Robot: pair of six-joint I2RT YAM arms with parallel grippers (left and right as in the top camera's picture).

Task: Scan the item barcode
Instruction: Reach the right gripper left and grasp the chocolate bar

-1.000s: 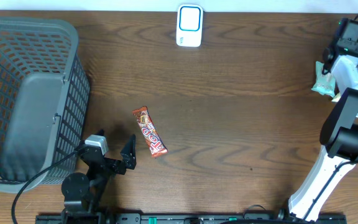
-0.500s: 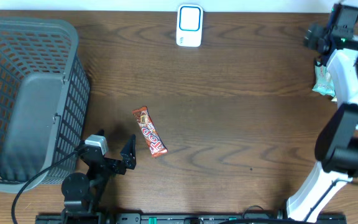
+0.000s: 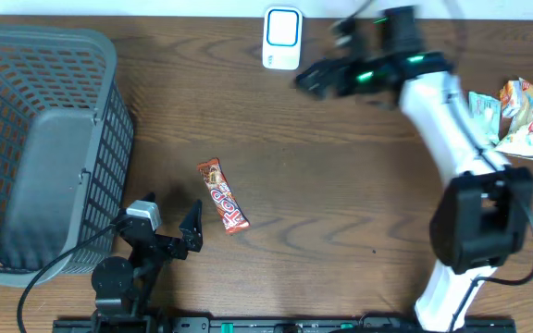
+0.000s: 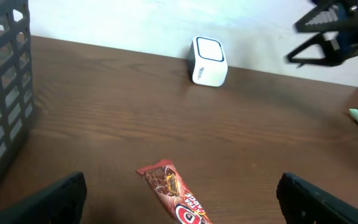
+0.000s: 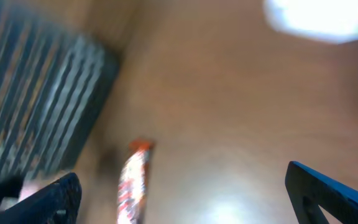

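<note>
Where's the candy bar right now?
Seen from overhead, the candy bar lies on the table left of centre, just beyond the left gripper, right of the basket.

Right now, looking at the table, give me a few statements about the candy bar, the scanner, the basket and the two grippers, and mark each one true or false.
1. The candy bar lies on the table, outside the basket. True.
2. The right gripper grips the candy bar. False: its jaws are open and empty, up near the scanner.
3. The scanner stands at the far edge of the table. True.
4. The left gripper is shut. False: it is open, with the candy bar on the table just ahead of it.
5. The snack packets are in the basket. False: they lie at the table's right edge.
</note>
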